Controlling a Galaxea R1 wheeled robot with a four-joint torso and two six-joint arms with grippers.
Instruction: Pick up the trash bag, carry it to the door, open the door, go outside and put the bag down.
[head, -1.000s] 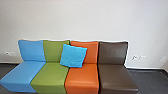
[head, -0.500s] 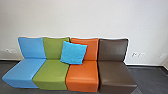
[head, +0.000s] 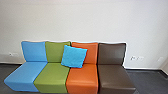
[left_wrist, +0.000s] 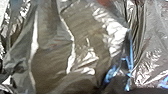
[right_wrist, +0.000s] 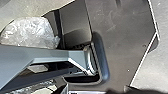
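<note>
Evidently, trash bag (left_wrist: 87, 47) sits close up at L arm's wrist, R arm's farther off; L prob. the carrying side. Bag's long axis unclear. Grip state, L & R: can't tell.

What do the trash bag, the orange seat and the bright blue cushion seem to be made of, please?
The trash bag looks like thin, glossy plastic film, creased with bright glints. The orange seat seems smooth, lightly shiny leather or imitation leather, showing a soft highlight. The cushion is probably matte fabric, lacking shine.
</note>
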